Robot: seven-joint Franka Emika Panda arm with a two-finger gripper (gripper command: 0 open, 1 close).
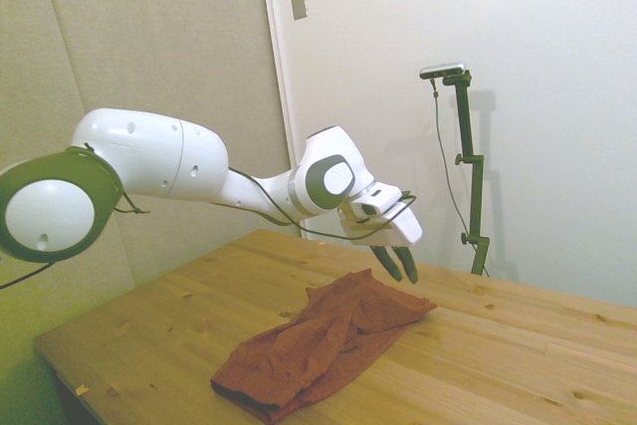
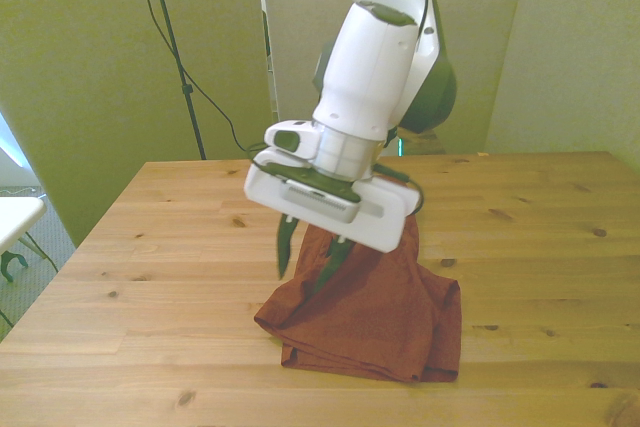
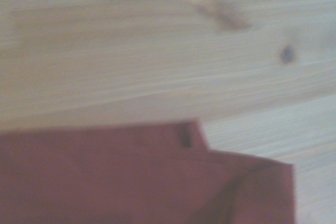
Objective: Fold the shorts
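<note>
Just above the far edge of the shorts [image 1: 323, 340], the tool [image 1: 401, 265] hangs with its two dark fingers parted and nothing between them. The shorts lie already doubled over in a loose heap on the wooden surface [image 1: 518, 345], toward its near middle in the front view. The layers look soft and uneven, so a descent here could pinch only the top ply, or catch several at once, and any pull might drag the whole bundle and undo the fold instead of tidying it.
</note>
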